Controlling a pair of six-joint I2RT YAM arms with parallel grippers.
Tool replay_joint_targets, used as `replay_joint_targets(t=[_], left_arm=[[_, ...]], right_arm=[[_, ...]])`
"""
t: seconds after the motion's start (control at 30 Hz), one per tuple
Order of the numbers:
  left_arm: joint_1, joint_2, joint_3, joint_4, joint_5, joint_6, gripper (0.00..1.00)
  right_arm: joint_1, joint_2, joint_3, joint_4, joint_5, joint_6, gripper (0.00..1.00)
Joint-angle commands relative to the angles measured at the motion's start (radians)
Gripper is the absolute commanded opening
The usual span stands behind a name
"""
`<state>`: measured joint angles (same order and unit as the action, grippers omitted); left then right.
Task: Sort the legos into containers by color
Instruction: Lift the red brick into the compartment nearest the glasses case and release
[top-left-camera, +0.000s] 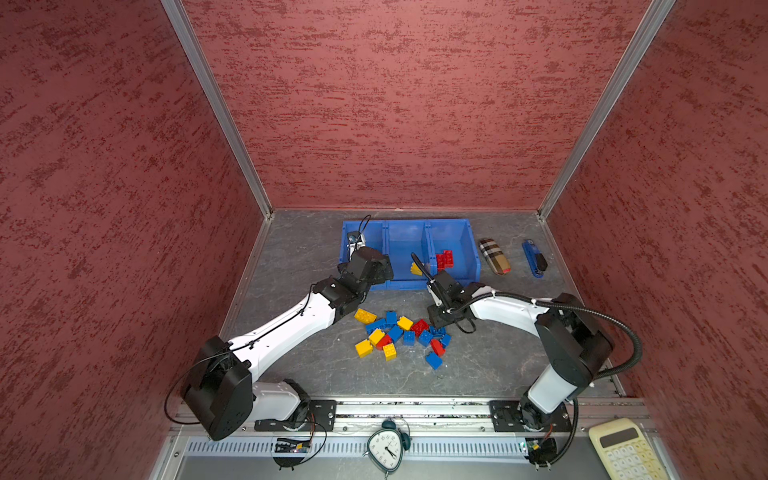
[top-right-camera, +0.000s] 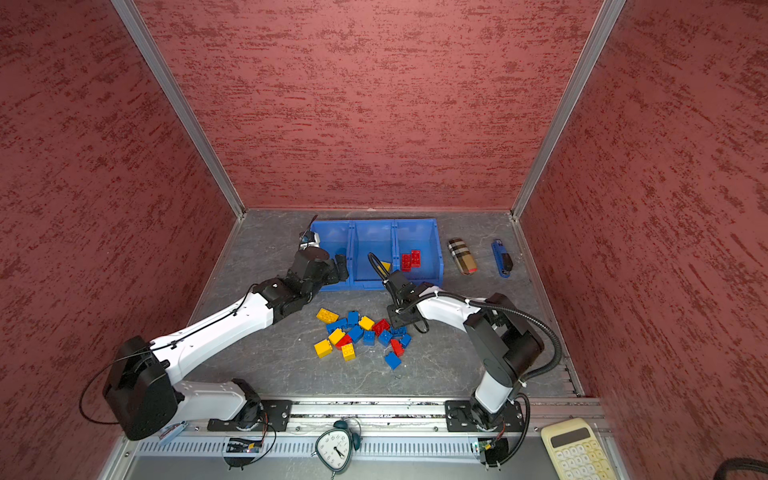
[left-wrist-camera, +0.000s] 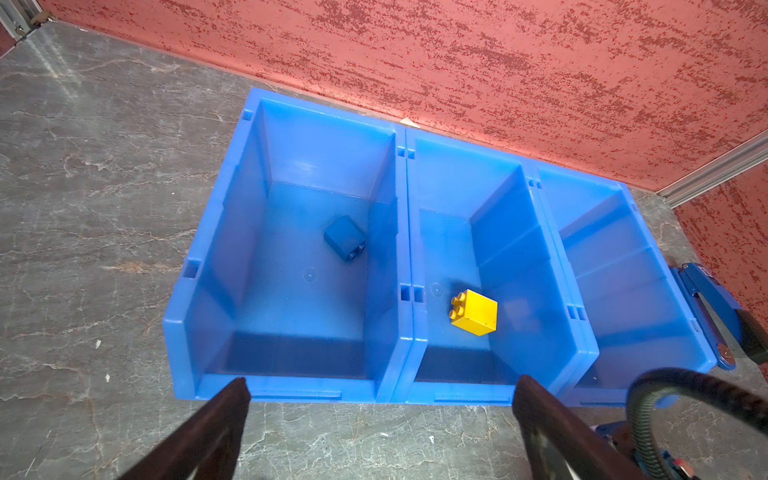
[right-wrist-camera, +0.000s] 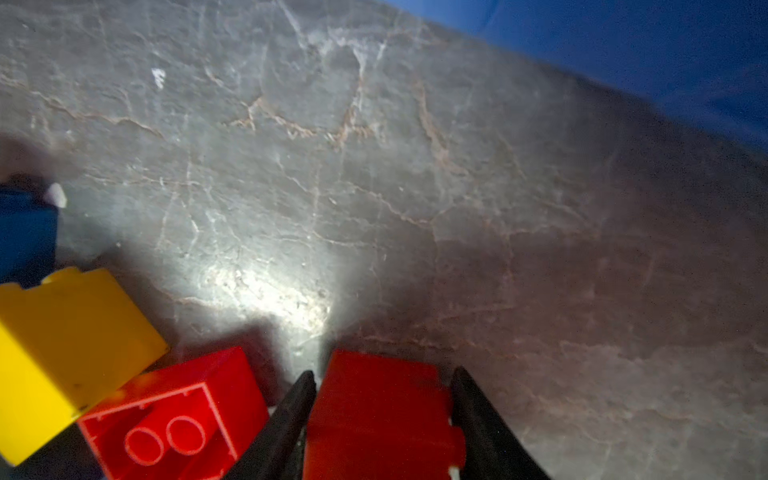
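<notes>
Though unseen in both top views, a red brick (right-wrist-camera: 374, 424) is shown clamped in the right gripper (right-wrist-camera: 384, 372); the left gripper (left-wrist-camera: 382, 382) is held open.

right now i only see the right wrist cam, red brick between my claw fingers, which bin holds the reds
observer: the right-end bin, two red bricks lie in it
operator: is the other arm near it
observer: no, the left claw hangs open at the front of the left-end bin
operator: and the one between them
observer: the middle bin holds one yellow brick
</notes>
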<state>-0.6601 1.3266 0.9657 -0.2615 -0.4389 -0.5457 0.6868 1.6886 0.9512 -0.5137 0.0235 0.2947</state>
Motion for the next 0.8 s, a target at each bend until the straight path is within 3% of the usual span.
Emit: replay_joint_targets(t=[0.0, 0.1, 0.23, 0.4, 0.53, 0.77], left_arm=[[0.005, 0.011, 0.016, 0.006, -0.005, -0.007, 0.99], [0.006, 0.007, 0.015, 0.004, -0.011, -0.005, 1.0], [0.006, 0.005, 0.014, 0.006, -0.014, -0.005, 0.99], [0.006, 0.006, 0.017, 0.006, -0.012, -0.007, 0.99], [0.005, 0.002, 0.025, -0.006, -0.012, -0.008, 0.99], [0.007, -0.019, 0.015, -0.022, -0.022, -0.017, 0.99]], right_arm=[[0.008, -0.007, 0.023, -0.017, 0.05, -0.003, 0.44], [0.006, -0.066, 0.033, -0.019, 0.049, -0.02, 0.33], [-0.016, -0.211, 0.033, 0.043, 0.044, -0.063, 0.32], [-0.14, -0.328, 0.038, 0.204, 0.093, -0.058, 0.31], [-0.215, -0.284, 0.078, 0.301, 0.194, -0.045, 0.32], [-0.326, -0.004, 0.267, 0.353, 0.081, -0.044, 0.32]])
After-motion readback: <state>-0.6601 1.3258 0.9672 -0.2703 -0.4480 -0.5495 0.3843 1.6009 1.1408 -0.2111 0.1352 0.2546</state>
